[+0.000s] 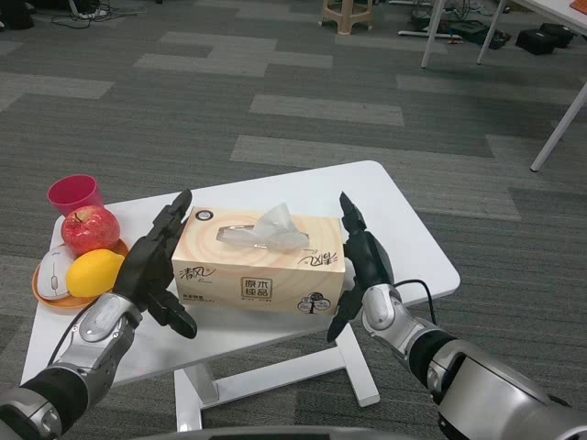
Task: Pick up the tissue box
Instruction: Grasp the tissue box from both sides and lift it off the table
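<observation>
Tissue box [260, 261] between left hand [158, 266], right hand [359, 264]

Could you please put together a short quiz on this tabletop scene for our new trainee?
1. True or false: the beige cardboard tissue box sits between the left hand and the right hand.
2. Which fruit lies nearest the left hand? A red apple B yellow lemon C banana
3. Fill in: the pink plastic cup stands behind the ____ plate.

Key: 1 true; 2 B; 3 orange.
</observation>
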Available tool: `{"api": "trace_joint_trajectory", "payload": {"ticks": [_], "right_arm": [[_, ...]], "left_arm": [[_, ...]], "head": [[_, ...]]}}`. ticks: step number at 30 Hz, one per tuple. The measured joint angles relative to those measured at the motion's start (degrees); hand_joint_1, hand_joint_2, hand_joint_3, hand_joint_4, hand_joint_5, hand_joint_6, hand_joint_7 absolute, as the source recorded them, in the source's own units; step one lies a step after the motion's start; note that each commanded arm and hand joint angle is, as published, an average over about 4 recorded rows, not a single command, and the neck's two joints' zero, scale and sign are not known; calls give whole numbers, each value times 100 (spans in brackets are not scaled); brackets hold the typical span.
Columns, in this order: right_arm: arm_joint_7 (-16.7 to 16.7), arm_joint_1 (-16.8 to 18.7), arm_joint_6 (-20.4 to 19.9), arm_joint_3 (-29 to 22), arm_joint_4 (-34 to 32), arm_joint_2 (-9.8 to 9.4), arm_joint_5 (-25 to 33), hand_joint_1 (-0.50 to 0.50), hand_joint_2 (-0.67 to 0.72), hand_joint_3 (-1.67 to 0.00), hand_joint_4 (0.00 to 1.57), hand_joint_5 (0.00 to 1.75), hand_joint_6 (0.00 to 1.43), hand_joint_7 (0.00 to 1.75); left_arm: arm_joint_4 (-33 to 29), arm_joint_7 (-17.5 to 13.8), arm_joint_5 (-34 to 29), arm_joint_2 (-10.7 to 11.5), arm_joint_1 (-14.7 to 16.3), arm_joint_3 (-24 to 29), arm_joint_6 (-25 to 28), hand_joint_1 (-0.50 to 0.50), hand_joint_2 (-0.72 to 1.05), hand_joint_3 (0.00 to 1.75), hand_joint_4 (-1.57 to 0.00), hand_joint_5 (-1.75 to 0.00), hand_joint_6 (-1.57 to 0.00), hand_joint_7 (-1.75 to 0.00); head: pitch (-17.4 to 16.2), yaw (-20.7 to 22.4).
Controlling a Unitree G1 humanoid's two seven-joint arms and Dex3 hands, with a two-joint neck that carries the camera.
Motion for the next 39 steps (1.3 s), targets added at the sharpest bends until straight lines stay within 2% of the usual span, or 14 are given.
{"api": "trace_joint_trajectory", "payload": {"ticks": [4, 8, 13, 21, 39], "right_arm": [[67, 72, -1, -45, -141, -94, 1, -42, 72, 0, 117, 0, 0, 0], [109, 105, -45, -90, -314, -155, -13, -42, 72, 0, 117, 0, 0, 0], [152, 133, -83, -106, -530, -221, -39, -42, 72, 0, 116, 0, 0, 0], [193, 140, -84, -136, -843, -445, -40, -42, 72, 0, 113, 0, 0, 0], [296, 34, -84, -159, -1013, -604, -52, -42, 72, 0, 101, 0, 0, 0]], "left_arm": [[-167, 3, 0, 2, 0, 10, -2, 50, -46, 0, 0, -21, 0, 0], [-277, 5, 15, -5, 0, 7, -2, 50, -37, 0, 0, -21, 0, 0], [-394, 16, 23, 0, -4, 27, -2, 50, -37, 0, 0, -21, 0, 0], [-599, 16, 21, 4, -3, 80, -2, 50, -37, 0, 0, -21, 0, 0], [-923, 20, -1, 94, -1, 121, -2, 50, -37, 0, 0, -21, 0, 0]], "head": [[10, 6], [27, 21], [63, 43], [86, 77], [108, 126]]}}
